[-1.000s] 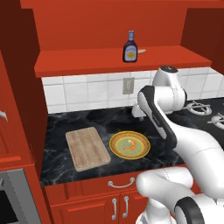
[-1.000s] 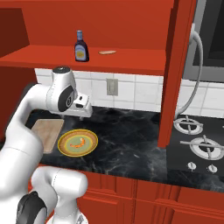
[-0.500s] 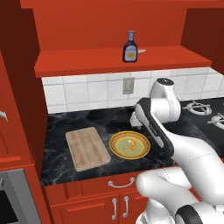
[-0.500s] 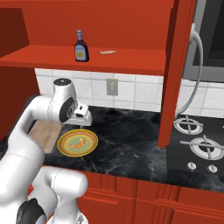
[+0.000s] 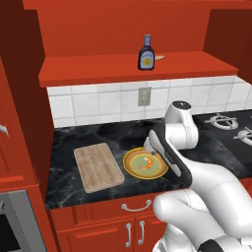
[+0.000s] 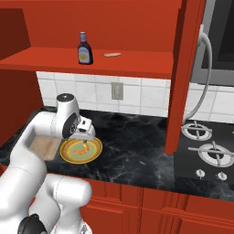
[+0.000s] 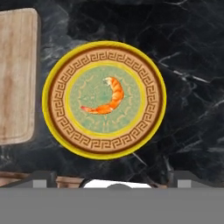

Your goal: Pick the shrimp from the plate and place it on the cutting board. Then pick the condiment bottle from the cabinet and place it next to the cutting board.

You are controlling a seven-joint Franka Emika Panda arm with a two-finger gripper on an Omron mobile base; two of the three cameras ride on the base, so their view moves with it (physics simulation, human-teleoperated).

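Over the last second the arm has come almost straight down, so that the hand [image 6: 85,135] now hangs low above the plate's far part, where a second ago it stood higher above the same area. Nothing else on the desk [image 5: 98,142] has moved: the plate sits where it was, and the cutting board [image 5: 97,166] lies just beside the plate, apart from it.

The hand is spread as wide as it goes and holds nothing. In the hand view the two dark fingertips [image 7: 43,176] stand far apart at the bottom, and the plate lies centred ahead of them with the shrimp [image 7: 106,101] curled in the plate's pale green middle, untouched.

I read this as the approach for the first pick: the hand is lined up over the plate but not yet down on the shrimp. What is left is a descent onto the plate's centre and a close around a small, thin, curved body that could easily slip.

The condiment bottle [image 5: 145,52] stands upright on the cabinet [image 5: 123,29] shelf, well above the plate, its step not yet begun.
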